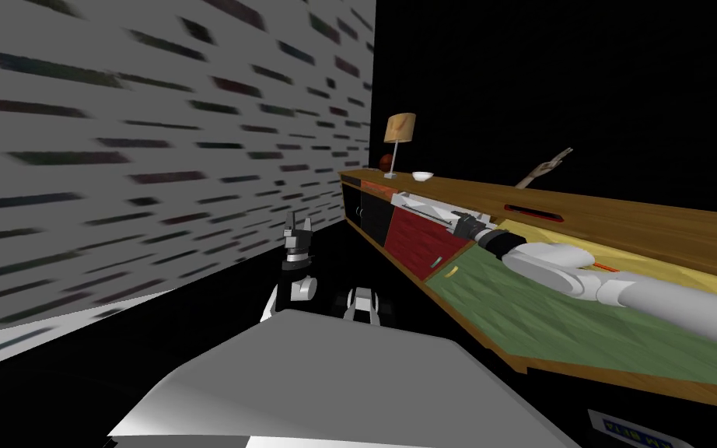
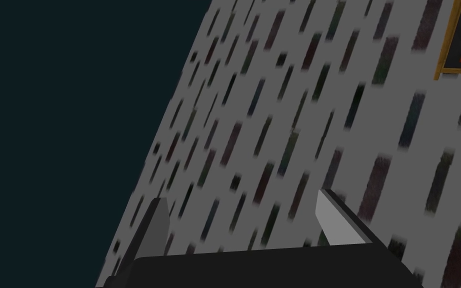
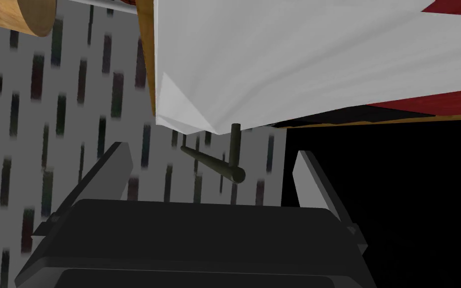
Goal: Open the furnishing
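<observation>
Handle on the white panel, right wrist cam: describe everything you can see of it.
The handle is a thin, round, dark olive-grey bar, plain and unmarked. A short post of the same colour holds it off the corner edge of the white panel. It runs at a slant across the gap between the right gripper's open fingers, which flank it with space on both sides, touching nothing. The head view shows the panel on the front of a long wooden sideboard.
</observation>
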You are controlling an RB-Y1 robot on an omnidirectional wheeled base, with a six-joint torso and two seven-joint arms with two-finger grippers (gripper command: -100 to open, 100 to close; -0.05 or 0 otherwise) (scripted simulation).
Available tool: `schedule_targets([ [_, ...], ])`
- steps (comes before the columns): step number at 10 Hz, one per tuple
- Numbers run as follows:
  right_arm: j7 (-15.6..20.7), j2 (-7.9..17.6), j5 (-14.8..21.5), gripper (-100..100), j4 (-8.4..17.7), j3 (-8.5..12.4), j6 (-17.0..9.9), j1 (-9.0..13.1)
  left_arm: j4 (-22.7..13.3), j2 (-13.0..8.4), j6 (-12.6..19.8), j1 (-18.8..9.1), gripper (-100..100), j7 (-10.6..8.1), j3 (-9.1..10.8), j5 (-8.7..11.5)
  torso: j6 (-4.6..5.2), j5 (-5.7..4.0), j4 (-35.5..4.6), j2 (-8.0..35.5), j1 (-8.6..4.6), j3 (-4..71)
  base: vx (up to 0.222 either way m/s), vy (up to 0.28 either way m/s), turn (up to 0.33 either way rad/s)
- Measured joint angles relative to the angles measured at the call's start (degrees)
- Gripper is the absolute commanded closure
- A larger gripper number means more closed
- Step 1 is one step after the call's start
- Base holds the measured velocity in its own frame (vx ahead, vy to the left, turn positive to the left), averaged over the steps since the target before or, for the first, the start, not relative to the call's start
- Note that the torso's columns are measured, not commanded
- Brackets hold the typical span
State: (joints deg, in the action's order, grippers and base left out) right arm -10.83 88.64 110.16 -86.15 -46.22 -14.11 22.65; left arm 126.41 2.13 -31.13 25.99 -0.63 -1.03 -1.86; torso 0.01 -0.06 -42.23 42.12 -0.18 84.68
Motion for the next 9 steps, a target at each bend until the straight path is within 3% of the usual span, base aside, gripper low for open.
schedule_targets([
  [3,-2.89,3.14,0.53,-100,-1.62,-0.22,1.71,2.0,0.0,0.0,0.0,0.0,0,0.0,0.0,0.0,0.0,0.07,-0.07,0.21,0.23,-0.14,0.002,0.002,0.001],
  [5,-2.09,5.07,-1.42,-100,-3.74,1.52,3.01,1.3,0.0,0.0,0.0,0.0,0,0.0,0.0,0.0,0.0,0.08,-0.08,0.21,0.22,-0.13,-0.004,0.008,0.0],
  [6,-2.81,5.33,-0.89,-100,-3.72,1.03,3.26,1.84,0.0,0.0,0.0,0.0,0,0.0,0.0,0.0,0.0,0.12,-0.14,0.24,0.23,-0.15,0.0,0.0,0.0],
  [7,-3.02,5.33,-0.79,0,-3.68,0.94,3.28,1.89,0.0,0.0,0.0,0.0,0,0.0,0.0,0.0,0.0,0.1,-0.12,0.24,0.22,-0.15,0.0,0.0,0.0],
  [9,-3.0,5.32,-0.8,0,-3.69,0.94,3.29,1.88,0.0,0.0,0.0,0.0,0,0.0,0.0,0.0,-0.01,0.06,-0.06,0.18,0.19,-0.11,0.0,0.0,0.0],
])
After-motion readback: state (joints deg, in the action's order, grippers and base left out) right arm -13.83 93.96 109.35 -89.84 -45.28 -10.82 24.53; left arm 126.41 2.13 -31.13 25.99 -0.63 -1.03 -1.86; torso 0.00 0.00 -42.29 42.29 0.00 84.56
